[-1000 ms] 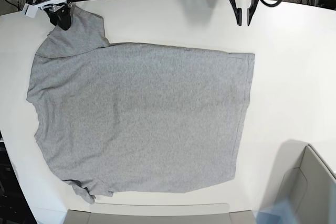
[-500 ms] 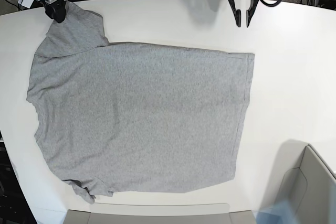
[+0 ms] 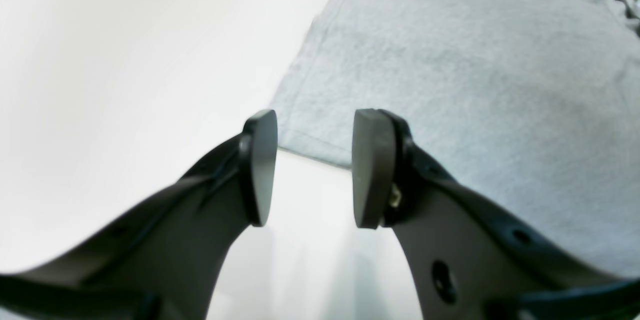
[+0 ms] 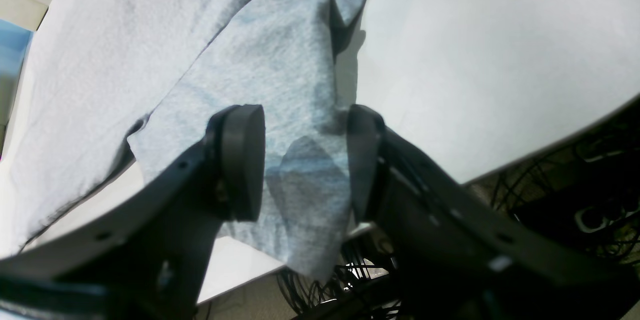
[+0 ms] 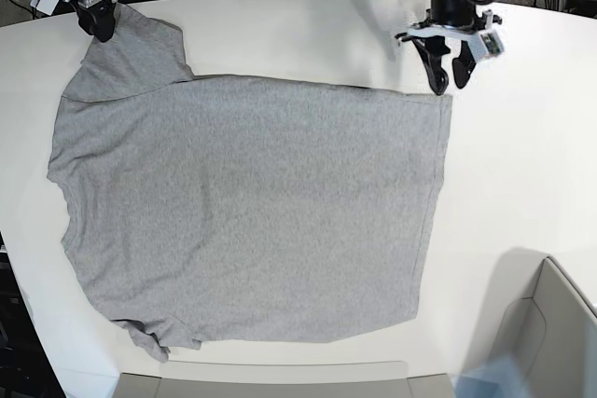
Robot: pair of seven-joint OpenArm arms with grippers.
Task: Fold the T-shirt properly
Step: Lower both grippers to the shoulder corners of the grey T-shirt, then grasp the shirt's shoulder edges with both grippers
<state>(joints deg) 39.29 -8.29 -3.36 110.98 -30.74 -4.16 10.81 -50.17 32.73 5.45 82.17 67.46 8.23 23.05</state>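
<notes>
The T-shirt (image 5: 247,212) lies spread flat, plain side up, on the white counter (image 5: 522,165). My left end effector (image 5: 446,76) hangs with its jaws apart and empty over the shirt's far hem corner. My right end effector (image 5: 98,20) straddles the far sleeve with a clear gap and no grip. To fold well, I judge both should pinch edges cleanly, one layer each, and lift together. Cables crowd the floor beyond the counter; a grey bin (image 5: 546,337) sits nearby.
</notes>
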